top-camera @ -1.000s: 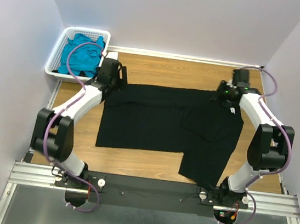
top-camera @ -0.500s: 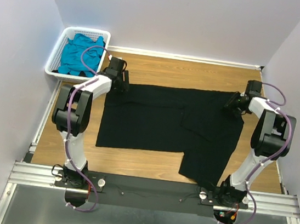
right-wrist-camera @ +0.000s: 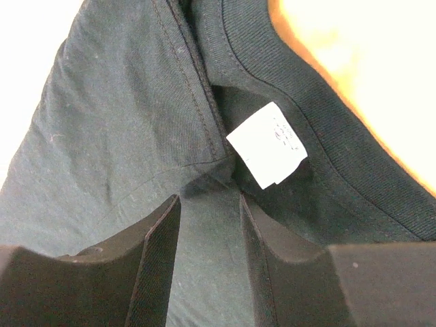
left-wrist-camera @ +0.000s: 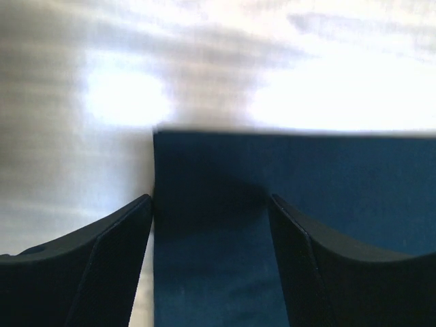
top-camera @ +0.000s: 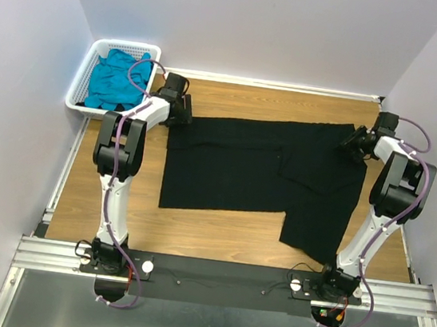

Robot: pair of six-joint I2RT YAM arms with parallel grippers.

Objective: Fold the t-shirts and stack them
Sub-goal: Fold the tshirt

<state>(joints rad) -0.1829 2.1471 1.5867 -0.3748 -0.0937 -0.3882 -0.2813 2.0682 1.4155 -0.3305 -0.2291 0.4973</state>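
Table: wooden top point(top-camera: 235, 99), pale walls around.
Black t-shirt point(top-camera: 250, 168): spread flat on the table, white neck label point(right-wrist-camera: 267, 145) at its right end.
Teal t-shirt point(top-camera: 113, 79): crumpled in the white basket point(top-camera: 129, 44), far left.
Left gripper point(left-wrist-camera: 211, 204): jaws apart, the black t-shirt's far-left corner between them.
Right gripper point(right-wrist-camera: 206, 204): jaws pinched on a pucker of black cloth beside the label.

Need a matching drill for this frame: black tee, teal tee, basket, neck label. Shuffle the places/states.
Things
1. black tee
2. teal tee
3. basket
4. label

Places/states
A. white and slotted, at the far-left corner
B. bunched up inside the basket
C. spread across the table
D. white, attached just inside the black collar

Pairs: 1-C, 2-B, 3-A, 4-D
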